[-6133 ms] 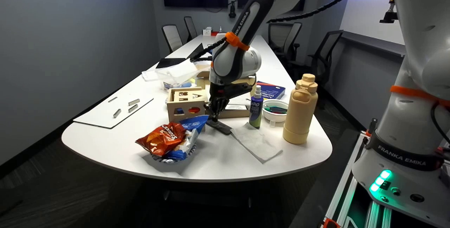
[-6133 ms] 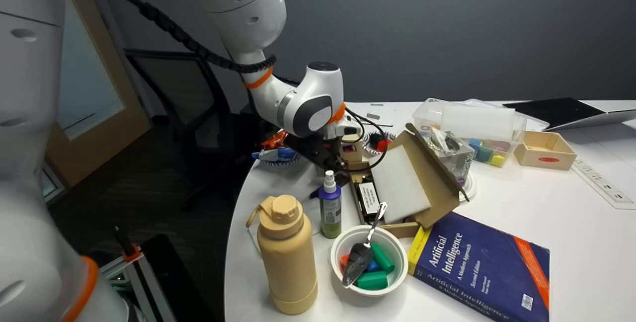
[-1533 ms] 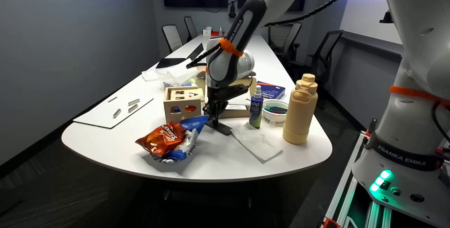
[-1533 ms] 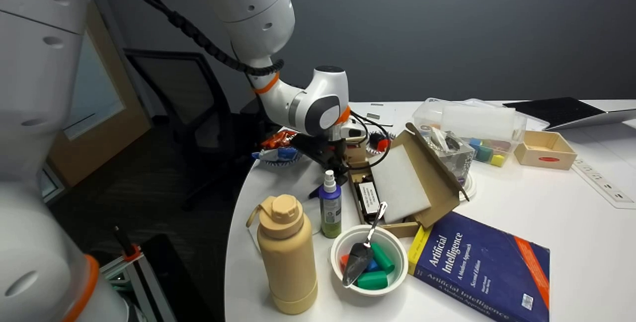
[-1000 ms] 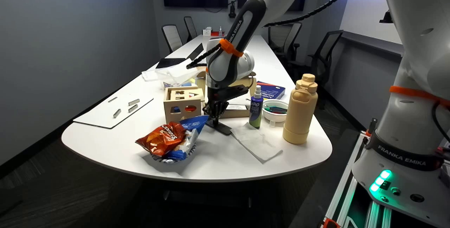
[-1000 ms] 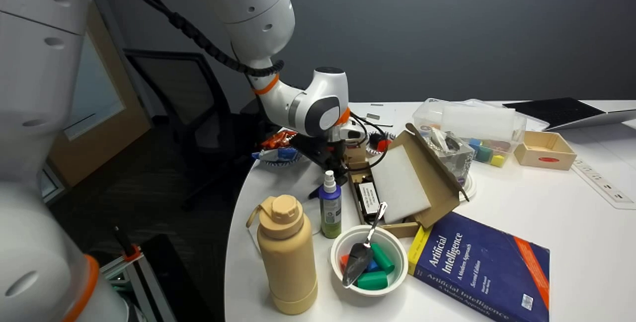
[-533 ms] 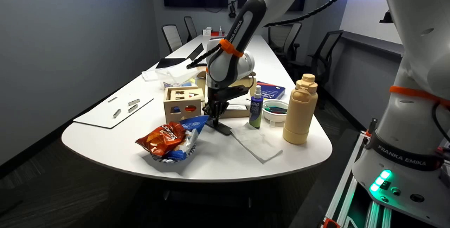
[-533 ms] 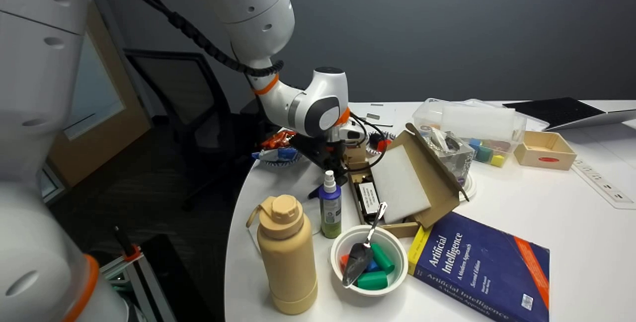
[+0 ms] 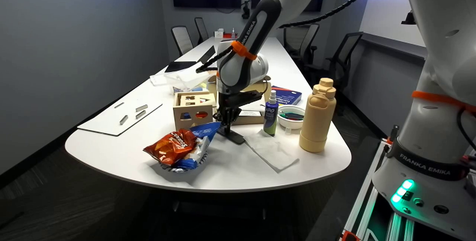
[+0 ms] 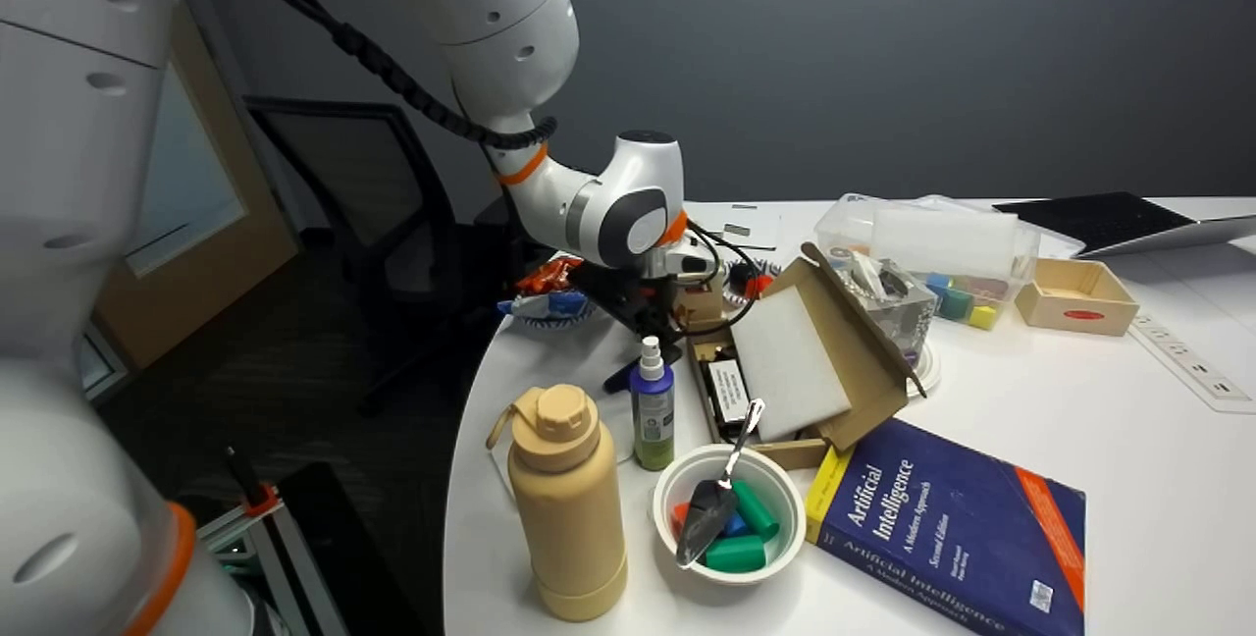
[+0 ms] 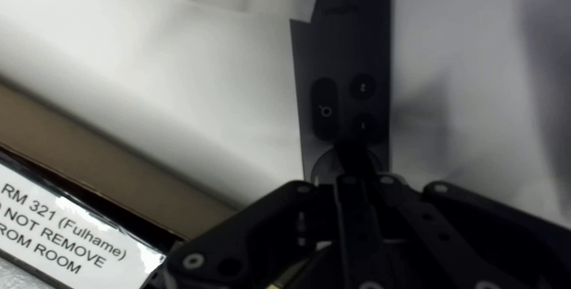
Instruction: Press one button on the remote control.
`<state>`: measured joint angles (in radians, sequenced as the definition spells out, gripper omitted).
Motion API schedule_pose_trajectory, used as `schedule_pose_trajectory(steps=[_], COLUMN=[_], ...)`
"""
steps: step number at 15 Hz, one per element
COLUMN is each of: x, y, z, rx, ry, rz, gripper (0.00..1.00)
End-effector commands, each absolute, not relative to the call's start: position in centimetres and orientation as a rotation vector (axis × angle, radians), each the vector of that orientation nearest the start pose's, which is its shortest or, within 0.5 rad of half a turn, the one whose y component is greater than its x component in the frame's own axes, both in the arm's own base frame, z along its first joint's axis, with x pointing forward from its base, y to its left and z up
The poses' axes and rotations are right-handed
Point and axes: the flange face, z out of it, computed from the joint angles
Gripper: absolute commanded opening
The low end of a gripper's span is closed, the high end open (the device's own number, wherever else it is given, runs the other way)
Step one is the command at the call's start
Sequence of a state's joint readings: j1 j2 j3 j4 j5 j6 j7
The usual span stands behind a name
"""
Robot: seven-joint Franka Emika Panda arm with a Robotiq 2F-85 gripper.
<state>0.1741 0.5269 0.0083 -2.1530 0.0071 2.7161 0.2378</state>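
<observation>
The remote control point(image 9: 235, 137) is a slim near-black bar lying flat on the table between the snack bag and a paper napkin. It shows partly behind the spray bottle in an exterior view point(image 10: 617, 380). In the wrist view the remote point(image 11: 343, 52) has two round buttons, a long button and a large round pad. My gripper point(image 11: 357, 157) is shut with nothing seen between its fingers. Its tips are over the pad's edge, just below the lower buttons, and appear to touch the remote. The gripper also shows in an exterior view point(image 9: 227, 129). The remote's near end is hidden under it.
A napkin point(image 9: 270, 151) overlaps one corner of the remote. Snack bags in a bowl point(image 9: 174, 148), a wooden shape box point(image 9: 194, 111), a spray bottle point(image 9: 271, 114) and an open cardboard box point(image 10: 854, 361) stand close around. A tan bottle point(image 9: 319, 118) stands farther off.
Compared with several seconds ago, the gripper and wooden box have shifted slightly left in an exterior view. In the last half second the gripper and remote have shifted very slightly together.
</observation>
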Motion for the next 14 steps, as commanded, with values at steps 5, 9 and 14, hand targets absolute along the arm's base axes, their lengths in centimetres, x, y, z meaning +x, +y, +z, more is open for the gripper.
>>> schedule_pose_trajectory(steps=[5,9,14], x=[55.5,55.8,56.1], y=[11.5,11.8,11.6], z=[18.8,21.6,25.0], rx=[-3.127,-3.130,-3.195], ry=[0.120,0.113,0.145], rz=[-0.071,-0.125,-0.152], gripper=[0.00,0.00,0.29])
